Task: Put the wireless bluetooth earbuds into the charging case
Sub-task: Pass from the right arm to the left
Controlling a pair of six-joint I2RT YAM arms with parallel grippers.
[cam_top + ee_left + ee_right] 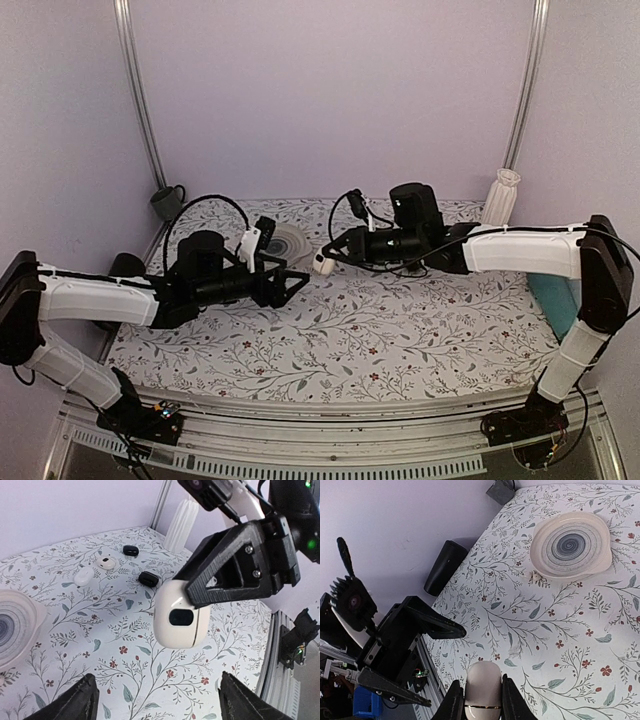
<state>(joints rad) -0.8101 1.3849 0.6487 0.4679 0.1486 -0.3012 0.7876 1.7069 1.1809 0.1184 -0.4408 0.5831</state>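
Right claw (481, 708), bottom centre, grips the white charging case (483, 682) above the floral surface (560, 625). Left claw (157, 682) hangs released. Only the left wrist view shows both earbuds (83, 575), upper left.

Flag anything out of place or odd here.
Nothing damaged or spilled. The charging case hangs in the air in the right gripper, while both earbuds lie loose on the cloth beside two small black pieces.

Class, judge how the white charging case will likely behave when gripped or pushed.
The charging case looks glossy and rounded, so it may slip or pivot in the right hand. Its moulded shell probably stays stiff. Set on its curved body, it could rock or slide.
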